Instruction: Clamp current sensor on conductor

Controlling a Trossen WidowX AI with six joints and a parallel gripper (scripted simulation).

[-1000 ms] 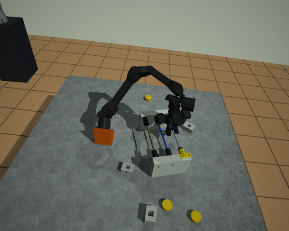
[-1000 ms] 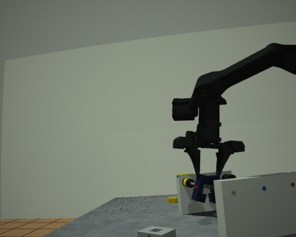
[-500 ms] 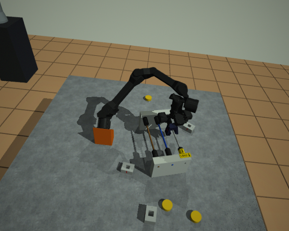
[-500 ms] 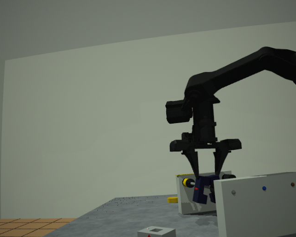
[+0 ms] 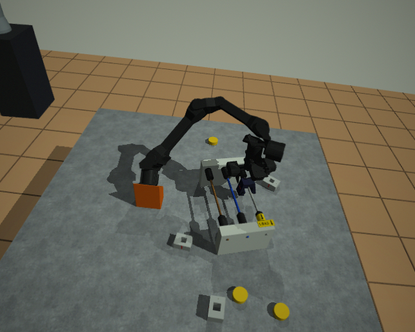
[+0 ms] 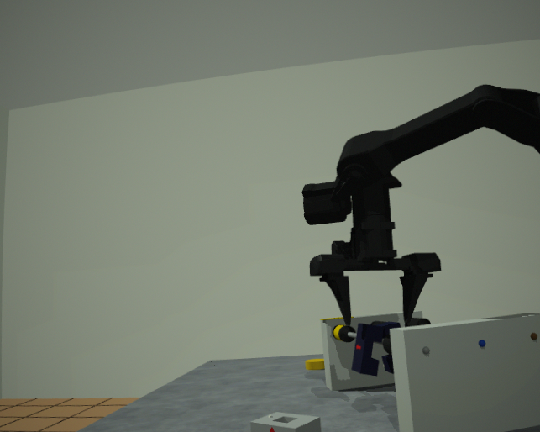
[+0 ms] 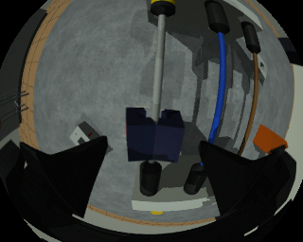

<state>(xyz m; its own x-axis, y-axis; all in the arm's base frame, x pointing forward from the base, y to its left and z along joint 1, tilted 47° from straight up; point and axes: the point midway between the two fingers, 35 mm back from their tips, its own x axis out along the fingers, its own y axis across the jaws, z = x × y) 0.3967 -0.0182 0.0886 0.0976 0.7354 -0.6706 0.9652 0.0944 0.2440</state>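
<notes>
The dark blue split-core sensor (image 5: 248, 183) (image 6: 365, 345) (image 7: 142, 142) hangs over the grey conductor (image 5: 253, 199) (image 7: 159, 66), whose other end has the yellow LOAD marker (image 5: 265, 223). In the exterior view its two halves stand apart at the bottom and it is tilted. A red mark (image 6: 358, 346) shows on its outer side; its arrow direction is too small to tell. My gripper (image 5: 248, 177) (image 6: 378, 324) (image 7: 154, 144) is open above the sensor, with a finger out to each side and a gap to the sensor in the wrist view.
The blue conductor (image 5: 233, 194) (image 7: 221, 80) and brown conductor (image 5: 215, 196) (image 7: 256, 90) run beside the grey one, between the near end wall (image 5: 243, 242) and the far wall (image 6: 474, 385). White blocks (image 5: 182, 245) (image 5: 216, 317) and yellow discs (image 5: 240, 294) (image 5: 281, 311) lie around.
</notes>
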